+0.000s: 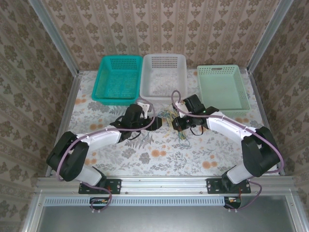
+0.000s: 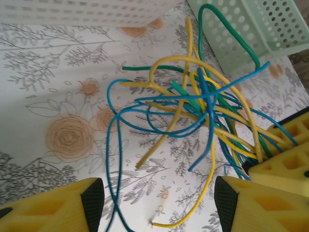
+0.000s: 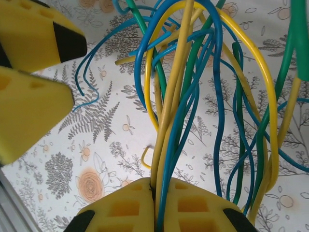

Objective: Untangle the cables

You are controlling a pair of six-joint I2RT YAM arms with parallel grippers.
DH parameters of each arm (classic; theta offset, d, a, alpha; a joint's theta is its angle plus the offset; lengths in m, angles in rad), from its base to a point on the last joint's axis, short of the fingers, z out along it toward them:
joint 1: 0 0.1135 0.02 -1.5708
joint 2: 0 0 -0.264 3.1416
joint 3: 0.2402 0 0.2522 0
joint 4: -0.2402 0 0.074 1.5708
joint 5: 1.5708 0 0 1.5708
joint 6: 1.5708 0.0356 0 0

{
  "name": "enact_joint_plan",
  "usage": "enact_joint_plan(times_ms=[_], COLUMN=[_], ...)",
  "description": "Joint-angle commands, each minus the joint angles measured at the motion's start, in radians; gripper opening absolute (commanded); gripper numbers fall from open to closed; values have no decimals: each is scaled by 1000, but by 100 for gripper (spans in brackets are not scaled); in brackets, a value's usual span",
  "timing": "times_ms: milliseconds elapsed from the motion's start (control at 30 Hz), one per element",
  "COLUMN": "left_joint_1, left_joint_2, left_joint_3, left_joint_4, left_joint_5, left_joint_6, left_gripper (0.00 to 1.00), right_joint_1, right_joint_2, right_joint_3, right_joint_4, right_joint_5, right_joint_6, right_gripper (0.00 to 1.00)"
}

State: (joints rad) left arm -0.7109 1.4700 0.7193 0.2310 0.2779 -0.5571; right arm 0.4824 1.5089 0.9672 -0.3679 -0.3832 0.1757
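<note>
- The right tool (image 3: 155, 188) is closed tight, its two yellow fingers (image 3: 120, 208) pressed together on a bunch of yellow and blue strands.
- Those strands belong to the cables (image 3: 172, 96), which fan away from the pinch in the right wrist view, with green ones running alongside.
- The left tool (image 2: 159, 198) is spread wide and grips nothing. In the gap between its fingers (image 2: 87, 205), a blue strand and the curled end of a yellow one lie on the table (image 2: 48, 72).
- The cables form a loose tangle of yellow, green and blue wires that cross over one another on the flowered table, between the two tools.
- One green strand arches up in front of the corner of the pale green basket (image 2: 251, 24); whether they touch cannot be told.
- In the top view the tangle sits just in front of the white basket (image 1: 163, 92), which stands in a row with the teal basket (image 1: 117, 99) at the far side.
</note>
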Motion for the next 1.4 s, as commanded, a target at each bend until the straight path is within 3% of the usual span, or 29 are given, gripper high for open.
enact_joint_plan(times_ms=[0,233,367,500,533,633,700,800,967,1200,1367], left_joint_1=[-45,-53,-48,-29,-18,3,7,17,60,104,138], left_joint_2=[8,58,127,169,179,211,223,224,191,137,93], left_joint_3=[88,210,281,270,267,285,300,294,244,199,169], left_joint_4=[-44,-205,-297,-269,-254,-265,-282,-276,-254,-309,-331], left_joint_5=[13,-129,-96,-98,-77,-55,-48,-46,-57,-151,-191], left_joint_6=[48,140,173,131,122,122,134,130,117,149,169], left_gripper=[68,71,71,65,61,28,12,0,0,0,0], right_joint_1=[15,84,84,84,84,84,82,79,42,-25,-35], right_joint_2=[-35,-34,-41,-60,-69,-97,-111,-146,-179,-238,-222], right_joint_3=[-5,29,39,33,29,9,2,-6,-24,-71,-79], right_joint_4=[31,-8,-8,6,11,11,-2,-20,-23,70,30], right_joint_5=[36,89,66,-1,-20,-29,-8,29,92,136,106], right_joint_6=[-47,-149,-161,-183,-194,-225,-248,-270,-277,-193,-180], right_gripper=[4,6,3,2,2,4,5,5,5,16,19])
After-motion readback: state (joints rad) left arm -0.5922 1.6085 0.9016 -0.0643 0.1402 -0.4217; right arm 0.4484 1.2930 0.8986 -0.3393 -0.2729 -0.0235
